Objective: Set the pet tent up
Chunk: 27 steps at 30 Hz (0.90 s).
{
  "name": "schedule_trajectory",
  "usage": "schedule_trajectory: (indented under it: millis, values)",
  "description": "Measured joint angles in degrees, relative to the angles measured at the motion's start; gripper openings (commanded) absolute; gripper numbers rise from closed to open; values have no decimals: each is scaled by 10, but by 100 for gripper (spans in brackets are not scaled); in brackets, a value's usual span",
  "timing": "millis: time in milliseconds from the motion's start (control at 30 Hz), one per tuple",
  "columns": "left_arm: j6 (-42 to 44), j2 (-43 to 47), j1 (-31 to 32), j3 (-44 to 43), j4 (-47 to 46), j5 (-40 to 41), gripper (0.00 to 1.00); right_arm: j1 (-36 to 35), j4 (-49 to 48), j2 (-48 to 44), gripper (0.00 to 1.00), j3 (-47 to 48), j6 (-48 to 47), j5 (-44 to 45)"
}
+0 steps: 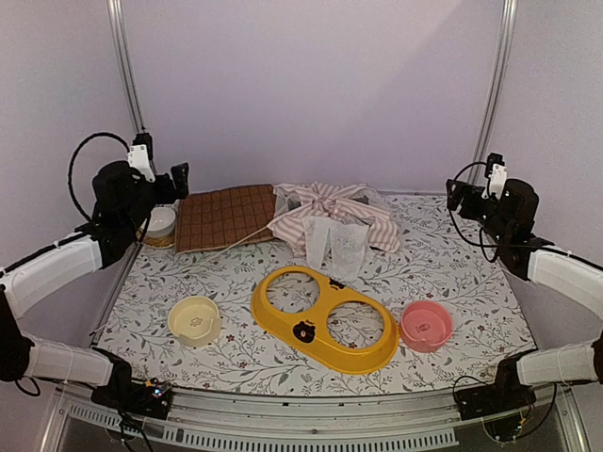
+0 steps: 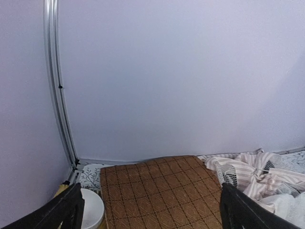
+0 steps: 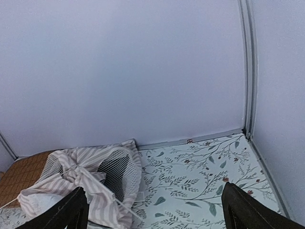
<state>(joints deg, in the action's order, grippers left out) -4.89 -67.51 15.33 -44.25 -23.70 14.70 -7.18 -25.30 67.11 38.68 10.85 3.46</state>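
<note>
The pet tent [image 1: 334,218] lies collapsed at the back middle of the table, a heap of pink-and-white striped fabric with sheer white curtains in front and a thin pole poking out to the left. My left gripper [image 1: 179,181] hangs open at the back left, raised above the table, apart from the tent. From the left wrist the tent [image 2: 259,179] shows at lower right, beyond my open left gripper [image 2: 151,214]. My right gripper [image 1: 456,194] is raised at the back right, also open and empty. The right wrist view has the tent [image 3: 90,179] at lower left, past my open right gripper [image 3: 152,214].
A brown quilted mat [image 1: 226,217] lies left of the tent, with a white bowl [image 1: 161,222] at its left. Nearer are a cream bowl [image 1: 194,319], a yellow double-bowl holder [image 1: 325,318] and a pink bowl [image 1: 426,325]. Walls close the back and sides.
</note>
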Motion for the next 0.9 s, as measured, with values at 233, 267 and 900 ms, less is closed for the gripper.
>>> schedule_trajectory:
  millis: [233,267,900]
  values:
    - [-67,14,119,-64,194,-63,100,-204,172,-12,99,59,34,68]
    - [-76,16,142,-64,220,-80,100,-222,189,-10,99,70,37,74]
    - [-179,55,97,-90,376,-236,99,-276,431,-37,99,141,143,184]
